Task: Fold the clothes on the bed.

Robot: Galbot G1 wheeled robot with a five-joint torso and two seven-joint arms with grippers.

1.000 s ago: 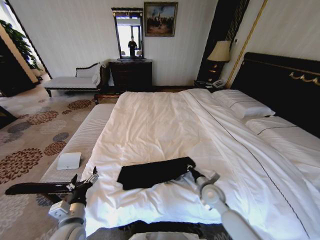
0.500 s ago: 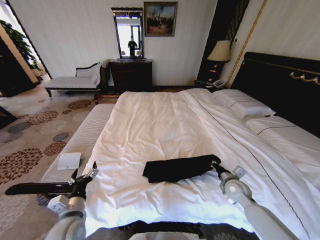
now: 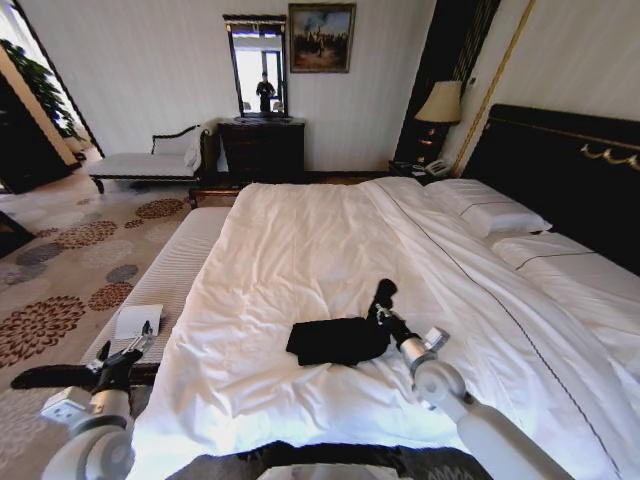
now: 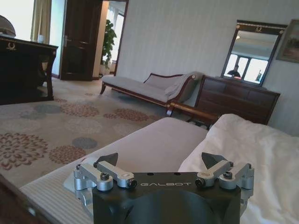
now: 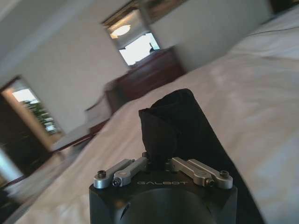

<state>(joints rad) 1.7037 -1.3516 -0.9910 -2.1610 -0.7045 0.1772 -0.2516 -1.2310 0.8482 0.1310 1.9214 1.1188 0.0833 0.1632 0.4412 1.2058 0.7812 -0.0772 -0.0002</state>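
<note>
The black T-shirt (image 3: 335,340) is lying in a dark bunched strip on the white duvet (image 3: 300,260), on the near part of the bed (image 3: 560,180), roughly midway across it. One end of the garment is being lifted above the rest, a small dark fold (image 3: 383,292) standing up clear of the cover. That end is being gripped by the right pincer (image 3: 384,316), which is closed tightly on the cloth; in the right wrist view the fabric (image 5: 170,126) is rising as a folded hump straight out from between the shut fingers (image 5: 196,171), and the rest of the shirt is trailing away beneath the pincer body. The right arm is reaching in from the near right edge of the bed.

The left pincer (image 3: 125,352) is being held well apart from the shirt, off the left side of the bed, over the striped bench (image 3: 170,280) that runs alongside it. Its fingers (image 4: 212,161) are spread wide and nothing is being held between them. A small white flat object (image 3: 137,321) is resting on the bench just beyond that pincer.

White pillows (image 3: 487,215) are lying against the dark headboard. Against the far wall a dark dresser (image 3: 262,150) with a mirror is standing, a chaise beside it
</note>
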